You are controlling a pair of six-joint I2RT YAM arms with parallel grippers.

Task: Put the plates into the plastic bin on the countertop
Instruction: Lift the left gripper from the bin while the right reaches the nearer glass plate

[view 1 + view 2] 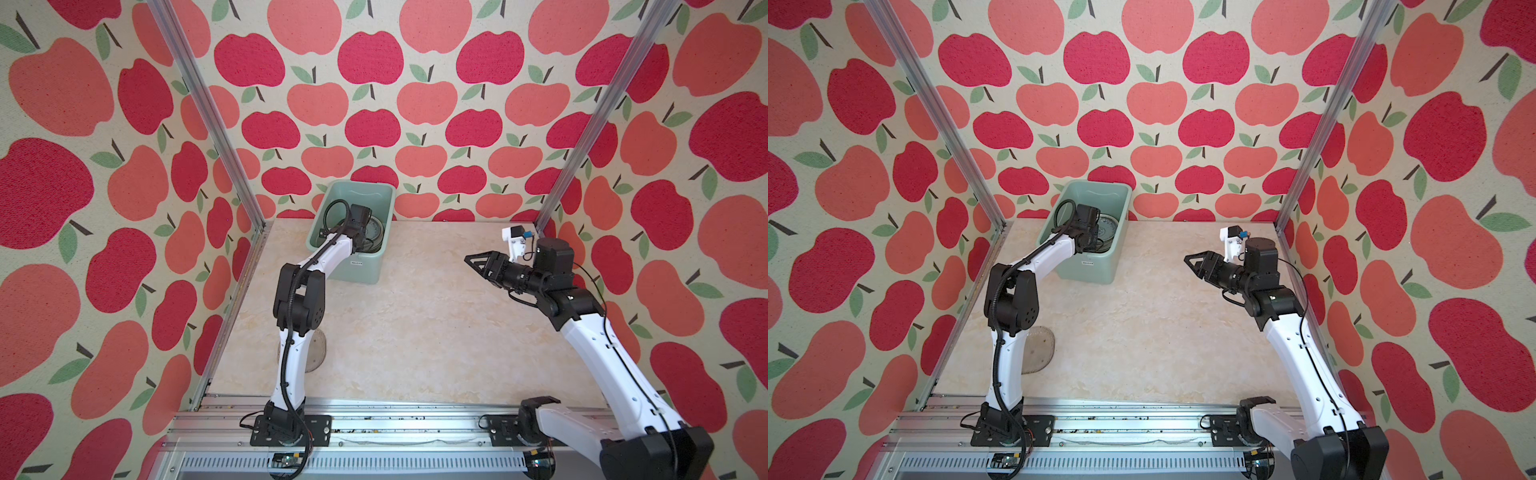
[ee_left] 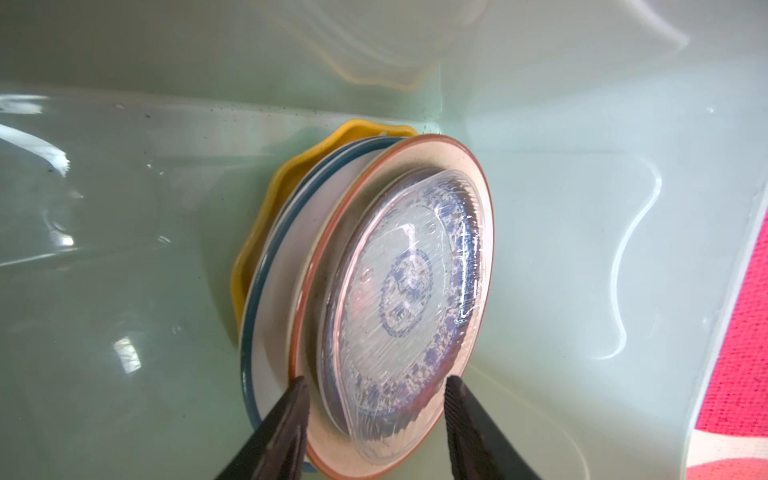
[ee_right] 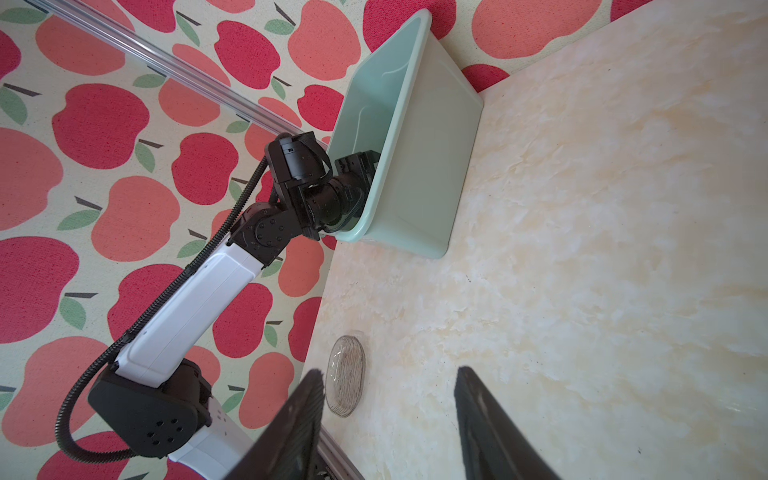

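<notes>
The plastic bin (image 1: pixel 353 270) stands at the back of the countertop (image 1: pixel 415 332), against the wall. A stack of plates (image 2: pixel 399 291) lies inside it: a clear glass plate on top of a small blue-patterned one, then a cream plate (image 2: pixel 419 162), a blue-rimmed white plate (image 2: pixel 270 299) and a yellow scalloped plate (image 2: pixel 266 199). My left gripper (image 2: pixel 378 380) is down in the bin and open. Its fingers stand on either side of the stack's near edge, gripping nothing. Another clear glass plate (image 1: pixel 316 351) lies on the countertop beside the left arm. My right gripper (image 1: pixel 473 262) hovers open and empty at the right.
Apple-patterned walls close in the countertop on three sides, with metal posts (image 1: pixel 208 112) at the back corners. A metal rail (image 1: pixel 395 419) carrying both arm bases runs along the front edge. The left arm (image 1: pixel 295 303) partly covers the glass plate in both top views.
</notes>
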